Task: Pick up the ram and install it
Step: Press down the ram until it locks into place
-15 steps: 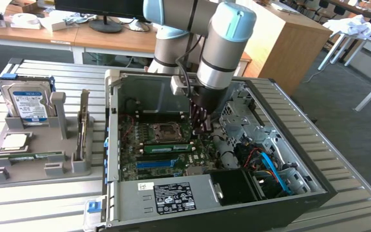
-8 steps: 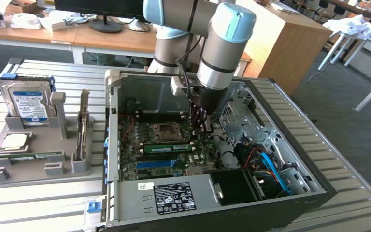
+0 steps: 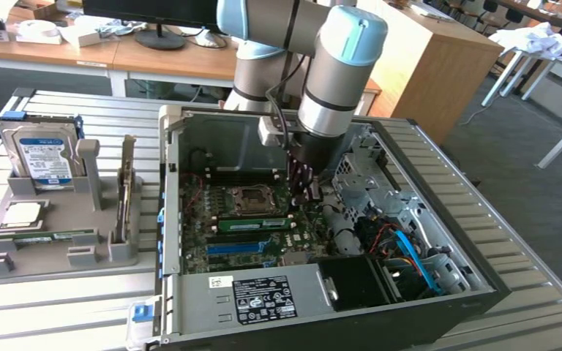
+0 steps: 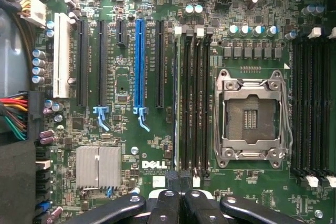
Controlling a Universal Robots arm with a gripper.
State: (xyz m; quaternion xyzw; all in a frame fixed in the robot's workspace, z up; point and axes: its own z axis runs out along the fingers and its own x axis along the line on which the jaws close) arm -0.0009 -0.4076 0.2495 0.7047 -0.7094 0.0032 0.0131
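The ram (image 3: 252,223) is a long green stick standing on edge in a motherboard slot between the CPU socket (image 3: 252,197) and the blue slot (image 3: 237,248). In the wrist view the ram (image 4: 177,98) shows as a thin pale edge in the slot bank's outermost slot, on the blue slot's (image 4: 139,51) side. My gripper (image 3: 307,191) hangs inside the open PC case, just off one end of the stick. Its black fingers (image 4: 167,203) are pressed together and my gripper (image 4: 178,195) is shut with nothing between them.
A grey fixture (image 3: 61,252) on the exterior view's left carries a hard drive (image 3: 39,150), an upright card (image 3: 125,194), a CPU chip (image 3: 23,213) and another green stick (image 3: 47,236). Case walls (image 3: 169,190), cables (image 3: 408,252) and a drive cage (image 3: 369,172) hem in the motherboard.
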